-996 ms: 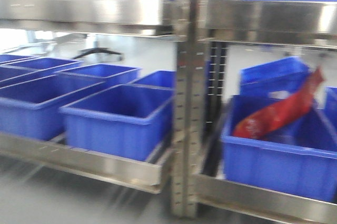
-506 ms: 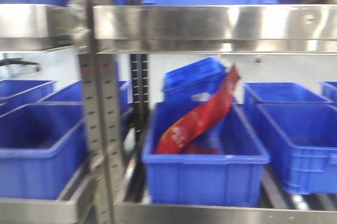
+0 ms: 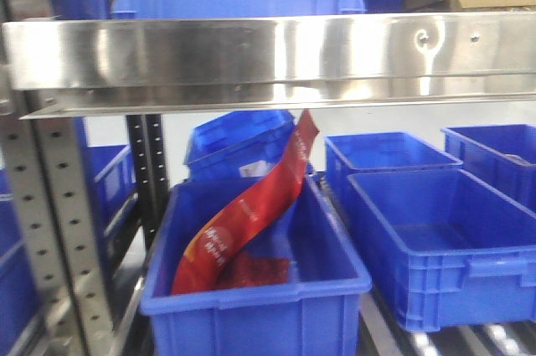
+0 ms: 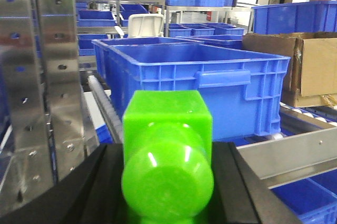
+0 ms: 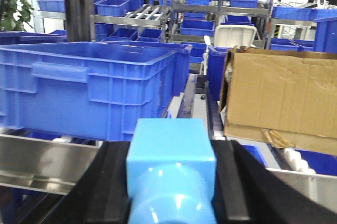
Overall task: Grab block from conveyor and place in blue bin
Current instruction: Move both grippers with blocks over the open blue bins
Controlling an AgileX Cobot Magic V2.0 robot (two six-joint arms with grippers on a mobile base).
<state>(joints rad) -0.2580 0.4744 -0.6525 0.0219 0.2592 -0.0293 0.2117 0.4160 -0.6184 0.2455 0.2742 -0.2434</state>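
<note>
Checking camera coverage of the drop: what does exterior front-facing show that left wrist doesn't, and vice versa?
Front only: the red packet leaning in the blue bin, its upper end sticking above the rim. Left wrist only: a bright green piece close to the lens, a ribbed blue crate, a cardboard box. Both: steel racking and other blue bins.

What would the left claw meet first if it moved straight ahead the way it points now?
The left claw would probably hit the near wall of the ribbed blue crate directly ahead; the distance is unclear.
</note>
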